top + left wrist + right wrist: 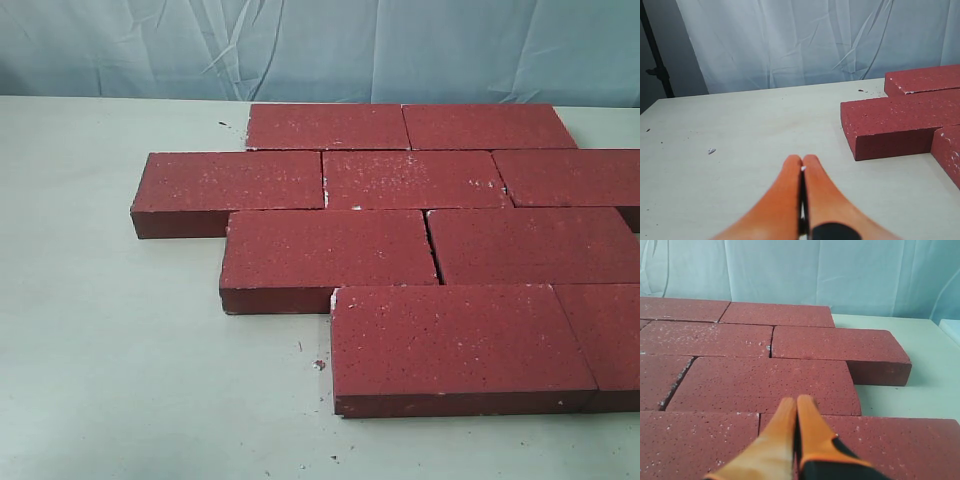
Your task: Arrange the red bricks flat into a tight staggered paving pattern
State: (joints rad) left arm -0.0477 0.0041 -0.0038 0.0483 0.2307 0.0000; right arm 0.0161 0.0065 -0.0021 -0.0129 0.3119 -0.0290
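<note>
— Plainly, where were the red bricks (430, 180) laid?

— They were laid flat on the table (120, 350) in four staggered rows, pressed edge to edge and set toward its far and right edges. The whole pattern was given by the exterior view alone, where the rightmost bricks were cut off by the frame.

— And what was added by the wrist views?

— The left gripper (802, 161) was shown only by the left wrist view. Its orange jaws were pressed together with nothing between them, over bare table near the pattern's stepped end. The right gripper (796, 401) was shown only by the right wrist view, likewise closed and empty, above the bricks. They were not touched.

— Was anything else caught?

— A pale crumb (712, 150) and a dark stand (655, 55) beyond the table's edge were seen from the left wrist only. A thin gap (432, 245) between two bricks was seen in the exterior view.
</note>
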